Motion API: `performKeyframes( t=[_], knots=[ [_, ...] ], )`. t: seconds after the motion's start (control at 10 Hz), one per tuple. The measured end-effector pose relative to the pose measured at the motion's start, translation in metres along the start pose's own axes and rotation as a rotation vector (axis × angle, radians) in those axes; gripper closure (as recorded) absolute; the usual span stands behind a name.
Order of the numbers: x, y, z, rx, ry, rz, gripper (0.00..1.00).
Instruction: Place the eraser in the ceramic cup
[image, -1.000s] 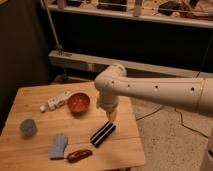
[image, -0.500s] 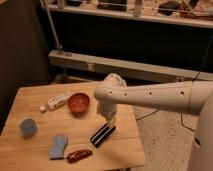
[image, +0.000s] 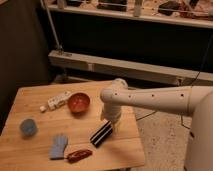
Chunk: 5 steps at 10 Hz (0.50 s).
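The eraser (image: 101, 134), a black block with white stripes, lies flat and diagonal on the wooden table (image: 30, 160), right of centre. My gripper (image: 111, 124) hangs from the white arm that reaches in from the right. It is directly over the eraser's upper right end and very close to it, and it stands open. The eraser still rests on the table. The small light-blue ceramic cup (image: 28, 127) stands upright near the table's left edge, far from the gripper.
An orange-red bowl (image: 78, 102) sits at the table's back centre, with a white segmented bar (image: 56, 101) to its left. A blue-grey cloth (image: 59, 146) and a glossy red-brown oblong thing (image: 79, 155) lie near the front edge. Shelving stands behind the table.
The arm's wrist has come down and slightly nearer, bringing the gripper closer onto the eraser's upper end. The objects on the table have not moved.
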Motion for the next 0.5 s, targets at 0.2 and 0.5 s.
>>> performKeyframes(
  t=[0.2, 0.5],
  knots=[
    [0.006, 0.003, 0.011, -0.017, -0.027, -0.002, 0.35],
    [0.001, -0.001, 0.026, -0.032, -0.069, -0.005, 0.35]
  ],
)
